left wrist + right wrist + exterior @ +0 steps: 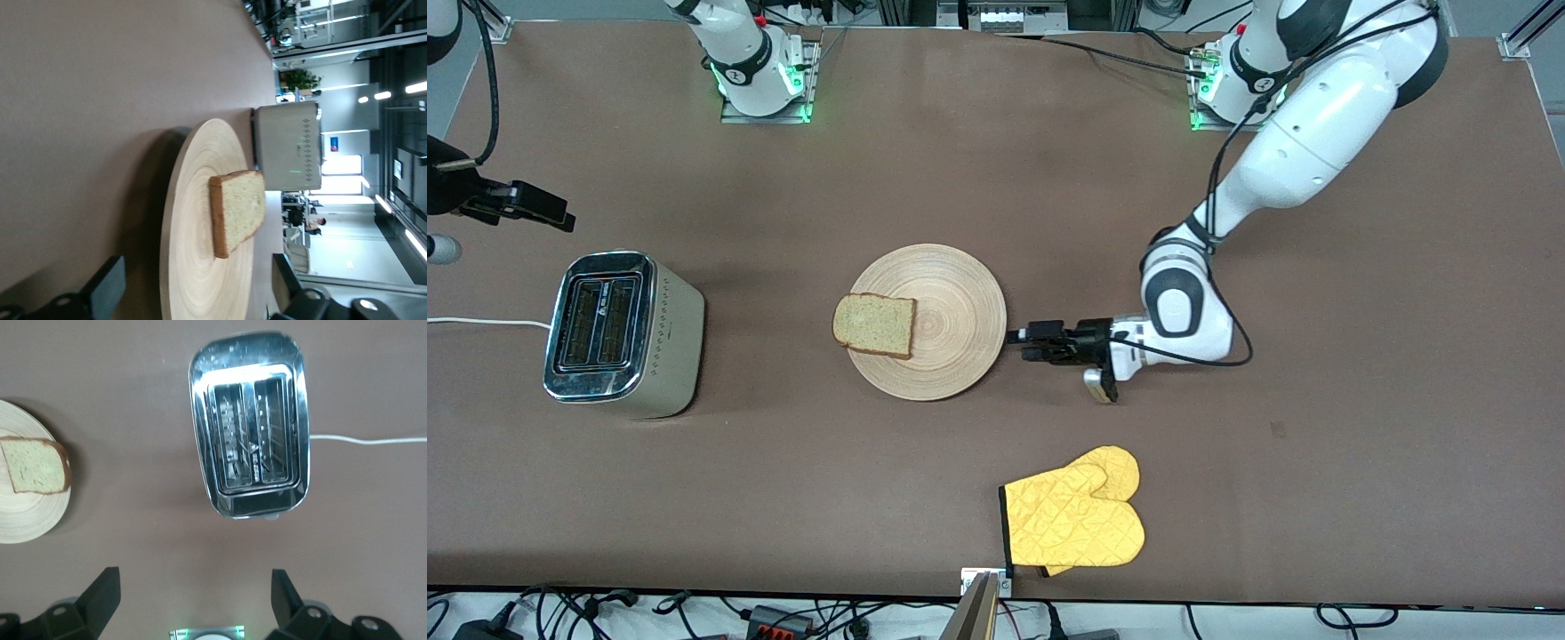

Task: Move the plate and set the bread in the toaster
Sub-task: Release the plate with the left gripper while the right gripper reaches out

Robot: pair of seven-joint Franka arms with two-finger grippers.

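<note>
So the plate (947,342) sits about mid-bench, flat, with the bread (874,325) lying on its edge toward the right arm's end, one corner hanging just past the rim. In the left wrist view the slice (238,210) lies flat on the wood grain (193,267) with the toaster's beige side (288,145) showing past it.

The toaster (618,333) stands well apart from the plate, toward the right arm's end of the bench, both slots facing up, white cord (480,321) trailing off the edge of view.

The left hand (1024,345) is low at the bench, pointing sideways straight at the plate rim, just beside it but not touching. Its forearm is bent down from the elbow, wrist level. Fingers (107,288) are spread wide with nothing between them.

The right hand (560,216) waits up in the air near the toaster, camera looking down at the slots (250,433); its fingers (100,595) are wide apart too.

A yellow oven mitt (1074,522) lies near the front edge of the brown bench (1360,444).
</note>
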